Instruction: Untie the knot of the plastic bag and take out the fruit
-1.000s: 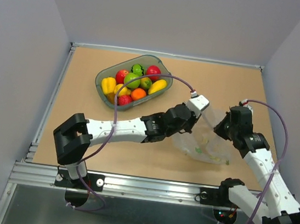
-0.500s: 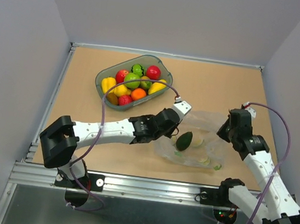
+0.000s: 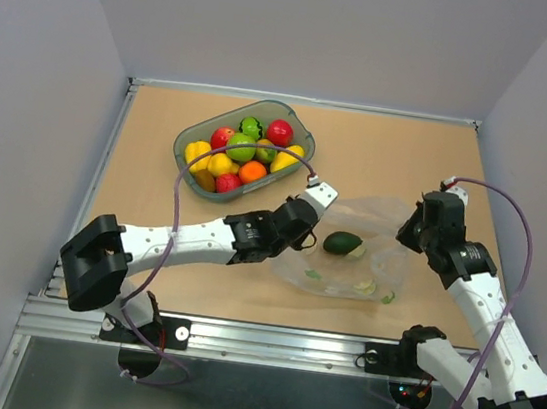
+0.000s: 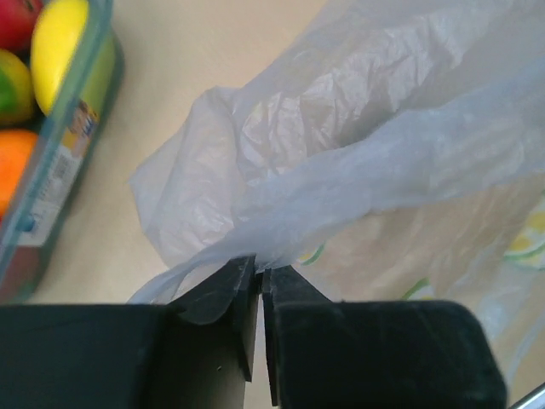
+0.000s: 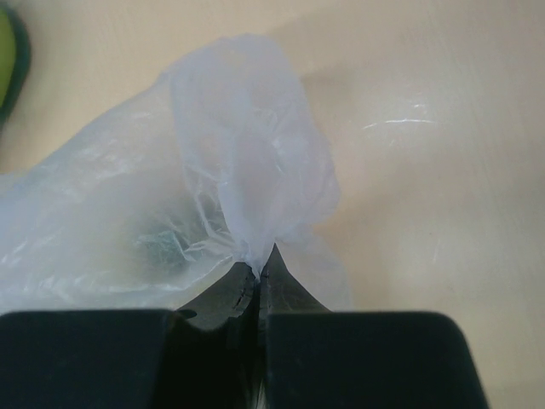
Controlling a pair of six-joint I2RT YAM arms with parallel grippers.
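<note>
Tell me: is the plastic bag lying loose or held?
Held: the left gripper and right gripper each pinch a bunched edge of the plastic bag.

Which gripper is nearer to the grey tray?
Left. The left gripper holds the plastic bag near the tray; the right gripper holds the bag's opposite edge, farther away.

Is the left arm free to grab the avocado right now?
Probably not yet. The left gripper is shut on an edge of the plastic bag, the right gripper pinches another part, and the avocado lies close by within the bag's outline, seemingly under film.
</note>
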